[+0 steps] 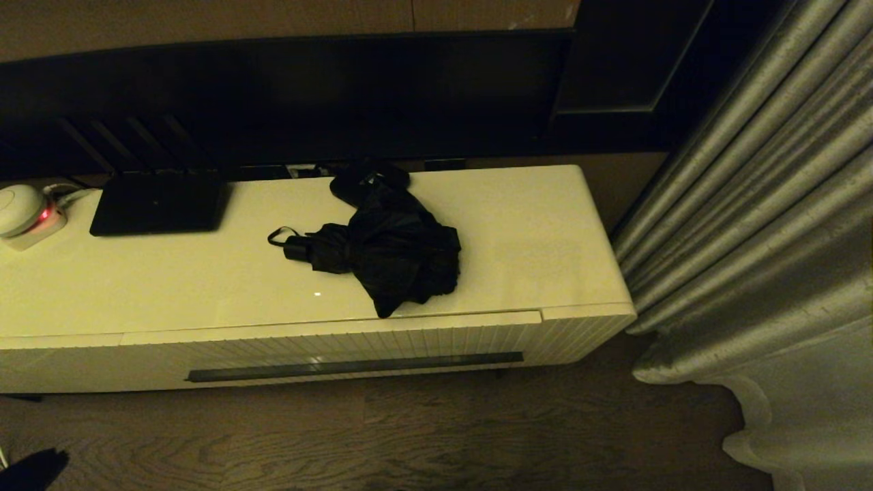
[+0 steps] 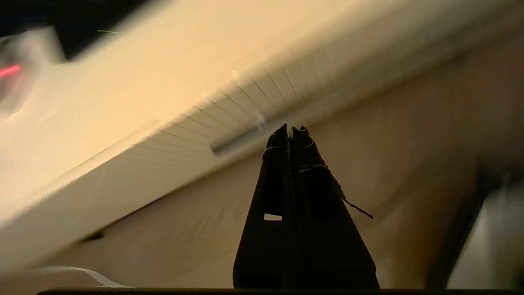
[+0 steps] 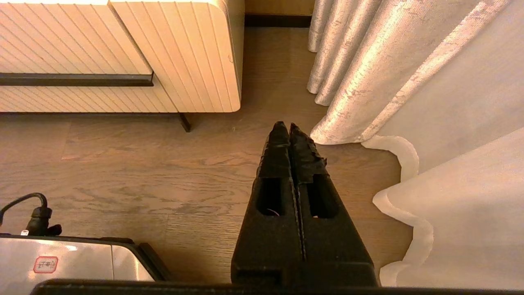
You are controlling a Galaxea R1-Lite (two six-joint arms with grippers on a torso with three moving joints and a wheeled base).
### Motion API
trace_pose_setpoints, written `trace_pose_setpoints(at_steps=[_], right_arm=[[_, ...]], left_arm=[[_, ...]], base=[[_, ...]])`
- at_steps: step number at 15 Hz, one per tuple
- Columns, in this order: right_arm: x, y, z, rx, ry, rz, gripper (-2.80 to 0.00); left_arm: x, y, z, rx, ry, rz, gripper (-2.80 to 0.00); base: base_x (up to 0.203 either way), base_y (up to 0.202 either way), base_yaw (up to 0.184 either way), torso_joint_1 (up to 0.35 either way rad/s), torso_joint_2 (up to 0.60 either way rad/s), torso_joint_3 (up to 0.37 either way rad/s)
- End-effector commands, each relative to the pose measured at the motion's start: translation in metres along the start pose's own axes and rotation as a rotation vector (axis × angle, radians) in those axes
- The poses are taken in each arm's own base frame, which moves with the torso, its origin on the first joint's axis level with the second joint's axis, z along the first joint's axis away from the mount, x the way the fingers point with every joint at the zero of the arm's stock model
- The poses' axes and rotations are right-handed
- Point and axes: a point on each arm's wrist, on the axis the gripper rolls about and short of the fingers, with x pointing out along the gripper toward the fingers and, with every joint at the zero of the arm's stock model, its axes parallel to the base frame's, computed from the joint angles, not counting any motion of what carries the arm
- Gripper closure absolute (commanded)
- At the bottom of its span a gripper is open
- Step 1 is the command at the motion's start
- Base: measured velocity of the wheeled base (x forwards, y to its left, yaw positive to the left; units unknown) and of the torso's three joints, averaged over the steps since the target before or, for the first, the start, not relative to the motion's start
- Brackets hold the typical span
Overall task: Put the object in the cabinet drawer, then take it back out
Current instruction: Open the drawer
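The black folding umbrella (image 1: pixel 392 256) lies on top of the cream cabinet (image 1: pixel 545 239), fabric bunched, handle and strap loop (image 1: pixel 276 236) pointing left. Below it the ribbed cabinet drawer (image 1: pixel 341 344) is closed, its dark handle slot (image 1: pixel 354 366) running along the front. My left gripper (image 2: pixel 291 129) is shut and empty, high over the floor, with the drawer's slot (image 2: pixel 233 142) ahead of it. My right gripper (image 3: pixel 285 125) is shut and empty above the wooden floor, off the cabinet's right end (image 3: pixel 221 53). Only the left gripper shows in the head view.
A flat black device (image 1: pixel 158 204) and a white round gadget with a red light (image 1: pixel 27 215) sit on the cabinet's left. Grey curtains (image 1: pixel 764 225) hang close at the right. A silver part of my own body with a black cable (image 3: pixel 69 262) shows near the right gripper.
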Motion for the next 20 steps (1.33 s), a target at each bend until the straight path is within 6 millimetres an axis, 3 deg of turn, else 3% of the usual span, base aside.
trace_pose_setpoints(at_steps=[1,4,8,14,20], right_arm=[[0.0,0.0,0.0,0.0,0.002,0.001,0.0],[0.0,0.0,0.0,0.0,0.0,0.001,0.0],[0.0,0.0,0.0,0.0,0.0,0.001,0.0],[0.0,0.0,0.0,0.0,0.0,0.001,0.0],[0.0,0.0,0.0,0.0,-0.001,0.001,0.0]], left_arm=[[0.033,0.005,0.002,0.153,0.157,-0.148,0.0],[0.056,0.0,-0.008,0.361,0.276,-0.318,0.0],[0.091,-0.004,-0.018,0.404,0.438,-0.474,0.0],[0.16,-0.023,-0.006,0.513,0.556,-0.648,0.0],[0.178,-0.053,-0.009,0.589,0.57,-0.782,0.0]], base=[[0.0,0.0,0.0,0.0,0.0,0.0],[0.0,0.0,0.0,0.0,0.0,0.0],[0.0,0.0,0.0,0.0,0.0,0.0],[0.0,0.0,0.0,0.0,0.0,0.0],[0.0,0.0,0.0,0.0,0.0,0.0]])
